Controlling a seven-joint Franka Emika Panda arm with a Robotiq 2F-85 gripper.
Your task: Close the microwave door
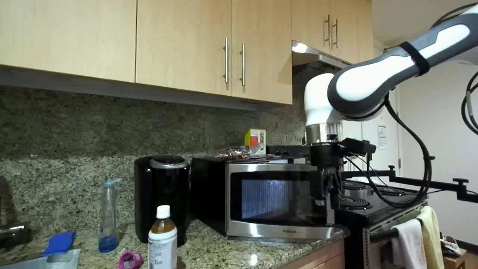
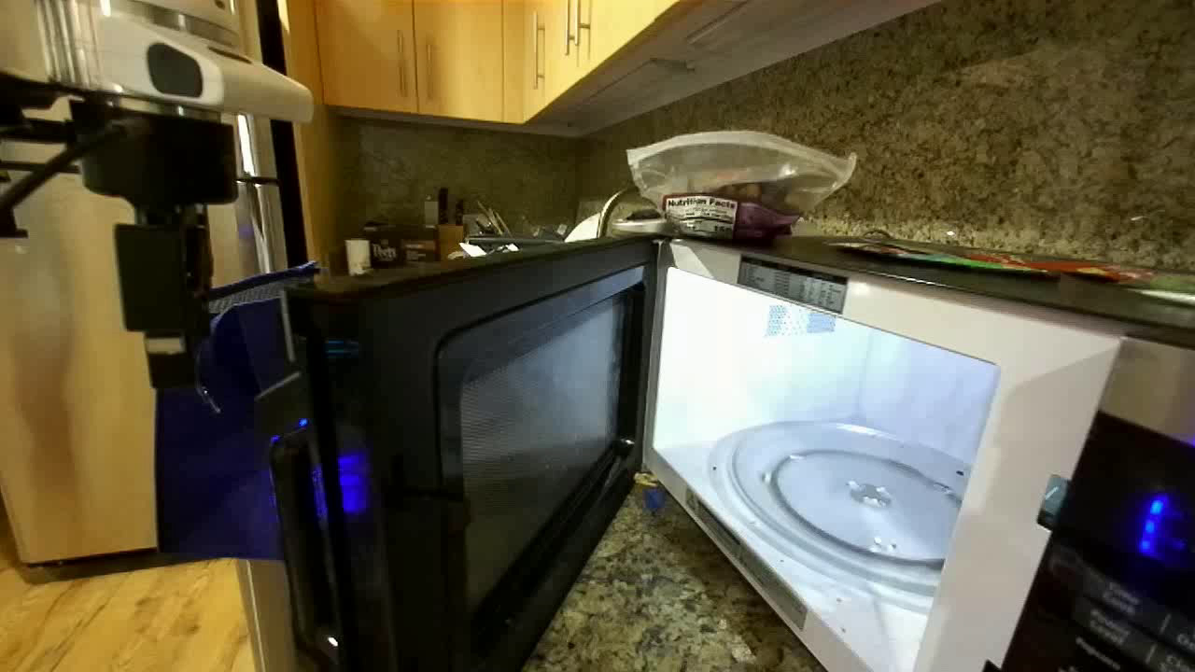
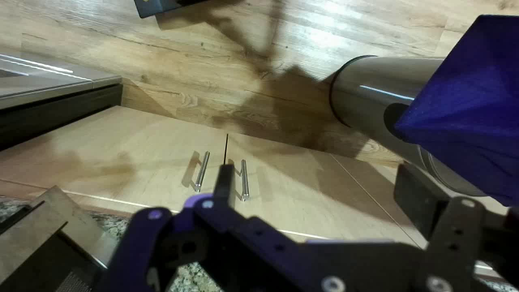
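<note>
Black tool [image 3: 318, 188], fingers spread wide apart, hangs near the microwave door [image 2: 541, 420], which stands open over the speckled stone counter [image 2: 653, 607].

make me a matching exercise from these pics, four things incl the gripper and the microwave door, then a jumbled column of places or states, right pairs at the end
Things:
1. microwave door
2. round turntable
3. clear plastic bag
4. gripper

Places or states:
A. jaws apart, nothing held
B. inside the microwave
C. swung open
D. on top of the microwave

Right pairs: 1-C, 2-B, 3-D, 4-A
</note>
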